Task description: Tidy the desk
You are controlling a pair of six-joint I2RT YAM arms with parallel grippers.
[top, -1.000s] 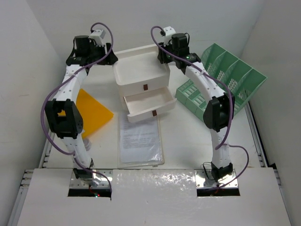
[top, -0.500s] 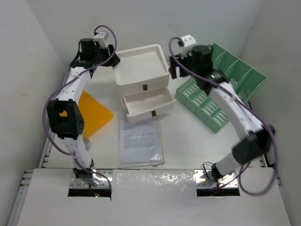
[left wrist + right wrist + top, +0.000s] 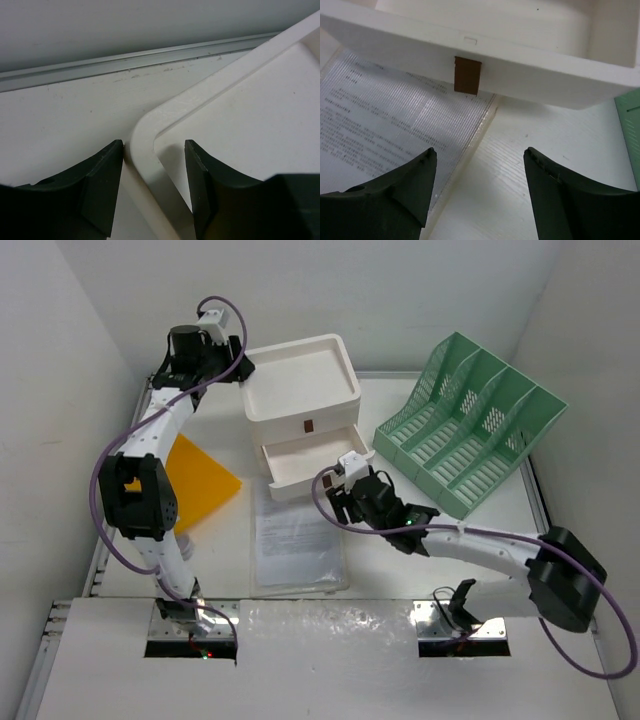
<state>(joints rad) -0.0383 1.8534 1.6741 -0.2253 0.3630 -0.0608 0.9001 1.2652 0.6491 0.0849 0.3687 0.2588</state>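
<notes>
The left arm reaches up along the left side to the far left corner of the white drawer box. The left gripper has its jaws apart, astride the rim at that corner: one finger is just outside the wall and the other is over the top tray's floor, with a gap to the rim.

The right arm lies low and stretched across the desk. The right gripper has its jaws wide apart with nothing between them, and faces the front of the pulled-out drawer and its brown tab.

From above, both grippers' fingers can be seen sticking out past their wrists. The left arm covers part of the orange folder. The print on the sheet in its clear sleeve is too small to read.

The top tray and the open drawer show only white floor and walls. The green file rack shows bare mesh in its slots.

The desk fills the middle of the overhead view. The box stands at its far centre, the rack at the right, and the sheet just in front of the drawer.
</notes>
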